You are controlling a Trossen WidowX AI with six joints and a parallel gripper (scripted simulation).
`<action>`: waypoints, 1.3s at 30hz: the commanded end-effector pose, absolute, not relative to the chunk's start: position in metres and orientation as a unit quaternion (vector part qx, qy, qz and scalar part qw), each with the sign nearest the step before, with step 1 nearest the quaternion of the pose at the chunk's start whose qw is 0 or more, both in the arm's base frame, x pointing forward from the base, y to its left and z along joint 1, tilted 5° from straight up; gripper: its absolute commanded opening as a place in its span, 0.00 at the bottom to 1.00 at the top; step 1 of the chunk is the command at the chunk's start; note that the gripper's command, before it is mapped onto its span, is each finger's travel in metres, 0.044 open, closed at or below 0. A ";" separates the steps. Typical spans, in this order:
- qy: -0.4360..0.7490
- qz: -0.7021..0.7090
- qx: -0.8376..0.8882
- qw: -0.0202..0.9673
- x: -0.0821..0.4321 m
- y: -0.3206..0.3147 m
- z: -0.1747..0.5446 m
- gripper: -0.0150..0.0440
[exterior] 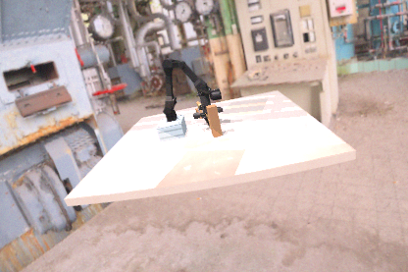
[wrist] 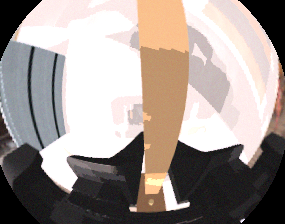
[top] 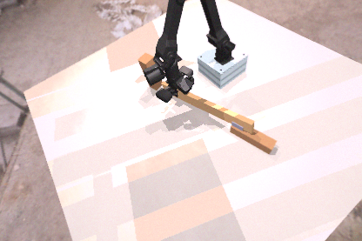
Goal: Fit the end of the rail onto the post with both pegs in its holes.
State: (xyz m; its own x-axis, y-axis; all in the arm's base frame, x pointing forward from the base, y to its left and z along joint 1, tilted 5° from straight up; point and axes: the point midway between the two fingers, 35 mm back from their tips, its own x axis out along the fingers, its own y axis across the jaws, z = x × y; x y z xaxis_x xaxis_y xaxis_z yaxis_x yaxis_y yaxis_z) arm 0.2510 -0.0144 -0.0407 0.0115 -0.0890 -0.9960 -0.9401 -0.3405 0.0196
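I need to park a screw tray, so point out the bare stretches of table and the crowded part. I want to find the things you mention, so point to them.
Bare: the table between the light-blue block (top: 222, 76) (exterior: 172, 132) and the rail (top: 213, 108) (wrist: 165, 100). Crowded: around the gripper (top: 175, 93) (wrist: 151, 133), shut on the rail near the post (top: 144, 59) (exterior: 214, 122).

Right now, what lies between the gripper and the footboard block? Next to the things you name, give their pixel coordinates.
Between the gripper (top: 175, 90) and the block (top: 252, 140) runs the rail (top: 209, 108), its far end at the block's bracket (top: 237, 125); the top view shows this.

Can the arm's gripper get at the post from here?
Probably not: the gripper is shut on the rail, so its fingers look occupied, though the post stands close by.
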 end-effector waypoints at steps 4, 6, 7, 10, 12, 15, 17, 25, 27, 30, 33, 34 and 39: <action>0.426 0.558 -0.600 0.383 0.251 -0.014 -0.039 0.25; 0.426 0.558 -0.600 0.383 0.251 -0.014 -0.038 0.25; 0.426 0.558 -0.600 0.383 0.251 -0.014 -0.037 0.25; 0.426 0.558 -0.600 0.383 0.251 -0.014 -0.036 0.25; 0.426 0.558 -0.600 0.383 0.252 -0.014 -0.035 0.25; 0.426 0.558 -0.600 0.383 0.252 -0.014 -0.033 0.25; 0.426 0.558 -0.600 0.383 0.252 -0.013 -0.032 0.25; 0.426 0.558 -0.600 0.383 0.253 -0.013 -0.028 0.25; 0.426 0.558 -0.600 0.383 0.253 -0.013 -0.027 0.25; 0.426 0.558 -0.600 0.383 0.253 -0.013 -0.026 0.25; 0.426 0.558 -0.600 0.383 0.253 -0.012 -0.024 0.25; 0.426 0.558 -0.600 0.383 0.253 -0.012 -0.024 0.25; 0.426 0.558 -0.600 0.383 0.253 -0.012 -0.021 0.25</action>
